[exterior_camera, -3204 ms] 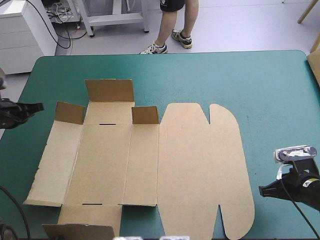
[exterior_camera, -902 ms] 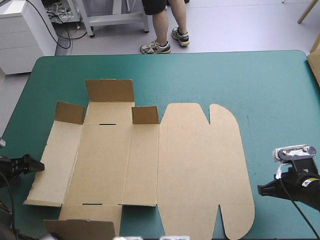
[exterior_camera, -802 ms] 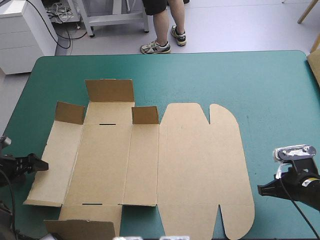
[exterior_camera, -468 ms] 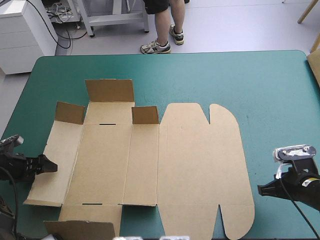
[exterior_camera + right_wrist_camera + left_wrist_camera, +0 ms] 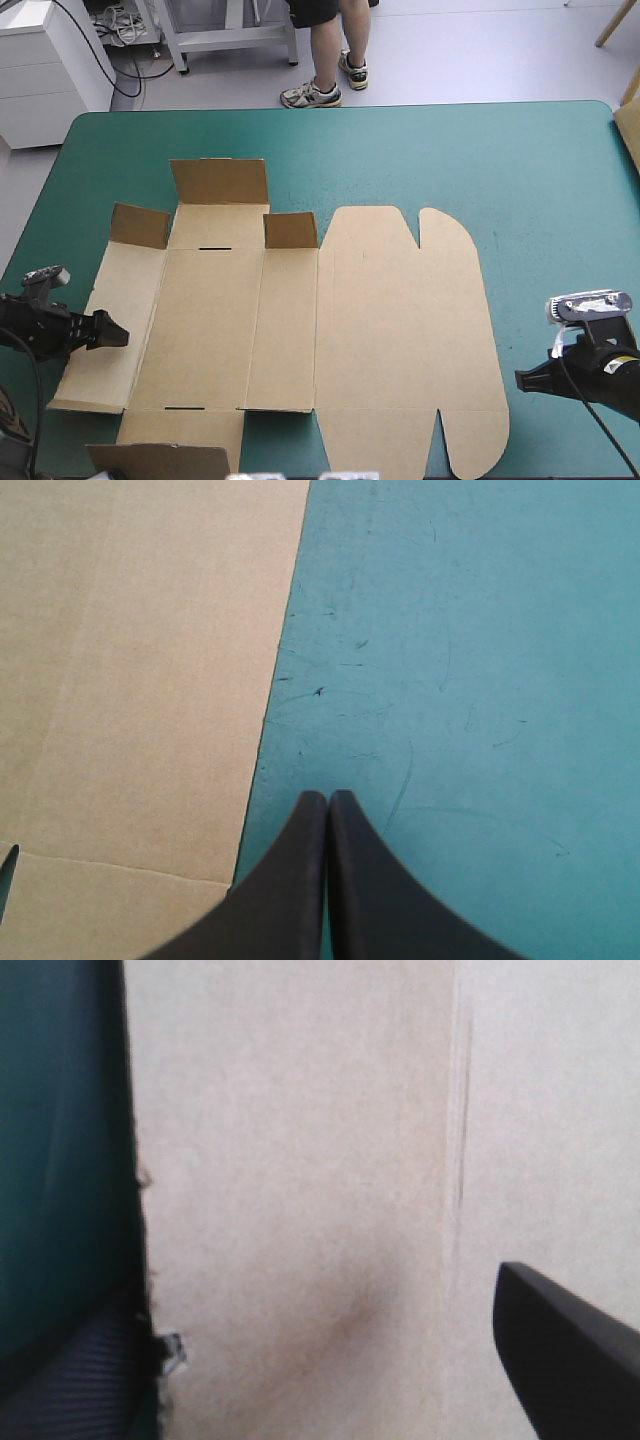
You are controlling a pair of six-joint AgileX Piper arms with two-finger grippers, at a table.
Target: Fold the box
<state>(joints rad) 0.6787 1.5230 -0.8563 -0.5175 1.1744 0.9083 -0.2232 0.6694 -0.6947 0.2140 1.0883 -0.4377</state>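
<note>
Just over left flap of flat brown cardboard box (image 5: pixel 300 330): left black fin-fingered gripper (image 5: pixel 112 331), spread open; right gripper (image 5: pixel 526 380) clenched empty, off right edge.

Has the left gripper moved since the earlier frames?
Yes. The left gripper moved toward the table's near edge, then rightward over the box's left panel.

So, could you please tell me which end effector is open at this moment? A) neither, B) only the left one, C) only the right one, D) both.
B: in its own wrist view the left end effector stands wide open across the left edge of the box, while the right end effector is shut into one pointed arch above the teal-green cover.
</note>
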